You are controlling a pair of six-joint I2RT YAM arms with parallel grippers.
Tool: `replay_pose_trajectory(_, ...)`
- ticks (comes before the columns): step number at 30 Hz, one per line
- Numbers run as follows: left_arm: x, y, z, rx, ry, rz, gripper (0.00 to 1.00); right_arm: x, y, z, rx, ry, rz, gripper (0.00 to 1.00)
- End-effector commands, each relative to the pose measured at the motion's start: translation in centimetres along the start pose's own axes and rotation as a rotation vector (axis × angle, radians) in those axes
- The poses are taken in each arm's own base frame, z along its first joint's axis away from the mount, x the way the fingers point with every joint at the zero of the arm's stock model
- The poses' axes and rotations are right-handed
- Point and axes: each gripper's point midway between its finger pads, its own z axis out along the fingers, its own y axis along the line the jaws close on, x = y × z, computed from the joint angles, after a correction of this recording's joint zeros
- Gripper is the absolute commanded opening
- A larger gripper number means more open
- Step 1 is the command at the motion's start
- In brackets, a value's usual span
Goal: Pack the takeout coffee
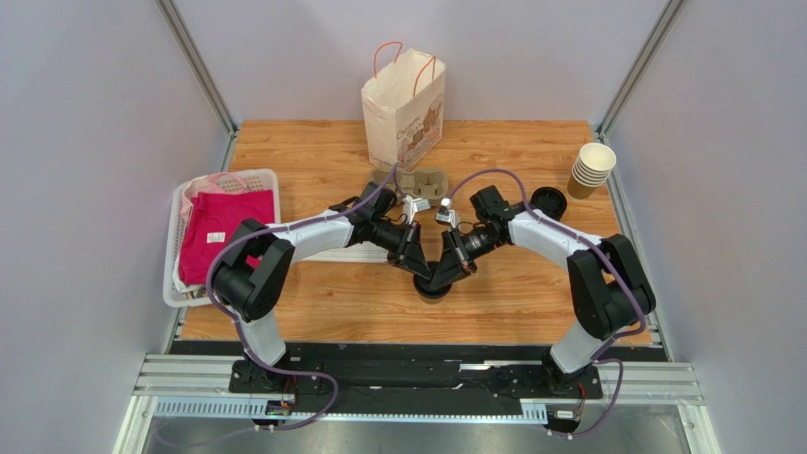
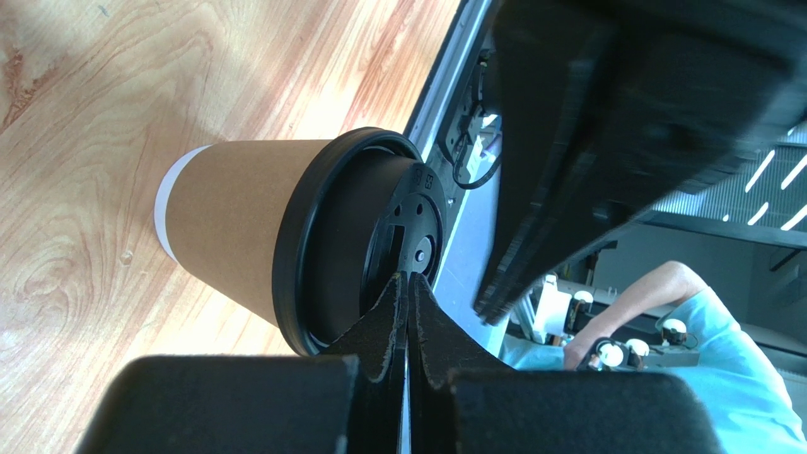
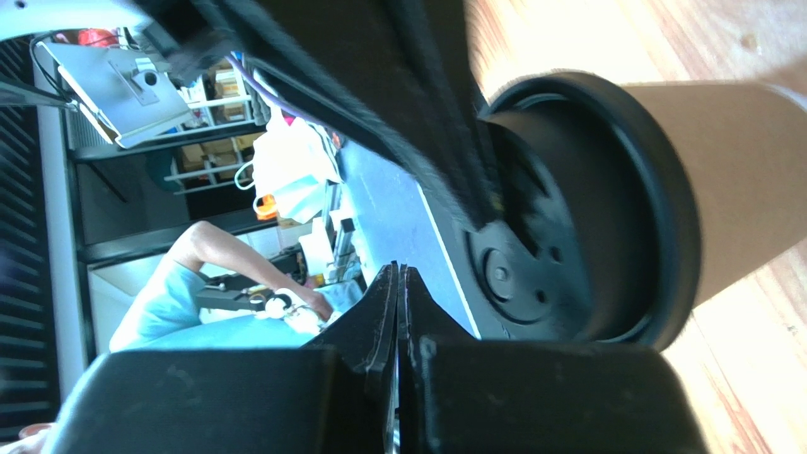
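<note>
The takeout coffee point(image 2: 242, 222), a tan-brown paper cup with a black lid point(image 2: 327, 246), stands on the wooden table under both grippers. In the top view only a dark edge of the takeout coffee point(image 1: 434, 293) shows below the two wrists. My left gripper point(image 2: 407, 277) is shut with nothing between its fingers, and its tips sit over the lid's top. My right gripper point(image 3: 398, 269) is also shut and holds nothing, just over the lid point(image 3: 587, 218) of the cup point(image 3: 734, 180). The two grippers meet tip to tip above the cup, left gripper point(image 1: 420, 263) and right gripper point(image 1: 452, 268).
A white paper bag point(image 1: 403, 109) with orange handles stands at the back centre, with a cardboard cup carrier point(image 1: 417, 180) in front of it. A stack of cream cups point(image 1: 592, 168) and a loose black lid point(image 1: 547, 201) are at the right. A white basket point(image 1: 178, 284) holding pink cloth is at the left.
</note>
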Motion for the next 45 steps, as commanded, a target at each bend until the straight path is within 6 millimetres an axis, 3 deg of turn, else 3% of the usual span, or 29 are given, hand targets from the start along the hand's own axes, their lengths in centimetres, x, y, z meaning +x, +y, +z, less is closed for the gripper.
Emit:
replay_pose_trajectory(1,-0.5,2.7,0.3,-0.116,-0.031,0.028,0.00,0.5,-1.5,0.7,-0.003,0.019,0.044,0.00)
replay_pose_trajectory(11,-0.2,3.3,0.3,-0.131,-0.027,0.020,0.00,0.3,-5.8,1.0,0.083,0.020,0.145,0.00)
replay_pose_trajectory(27,-0.1,4.0,0.3,-0.154,-0.017,0.002,0.00,1.8,-11.8,0.7,0.265,0.064,0.201,0.00)
replay_pose_trajectory(32,-0.2,3.8,0.3,-0.149,-0.021,0.000,0.00,0.3,-9.2,0.3,0.190,0.041,0.116,0.00)
replay_pose_trajectory(33,-0.2,3.8,0.2,-0.149,-0.023,-0.002,0.00,-0.7,-7.4,-0.2,0.174,0.015,0.058,0.00)
replay_pose_trajectory(36,-0.4,3.8,0.1,-0.150,-0.032,-0.027,0.00,-2.1,-4.6,-1.4,0.171,-0.039,-0.049,0.05)
replay_pose_trajectory(40,-0.9,3.0,0.0,-0.132,-0.042,-0.035,0.00,-3.9,-1.8,-3.1,0.207,-0.101,-0.143,0.11)
replay_pose_trajectory(43,-1.2,2.7,-0.2,-0.136,-0.055,-0.029,0.00,-3.5,-1.6,-4.2,0.272,-0.122,-0.132,0.13)
replay_pose_trajectory(45,-1.2,2.5,-0.4,-0.137,-0.059,-0.023,0.00,-2.0,-2.5,-4.4,0.321,-0.113,-0.092,0.14)
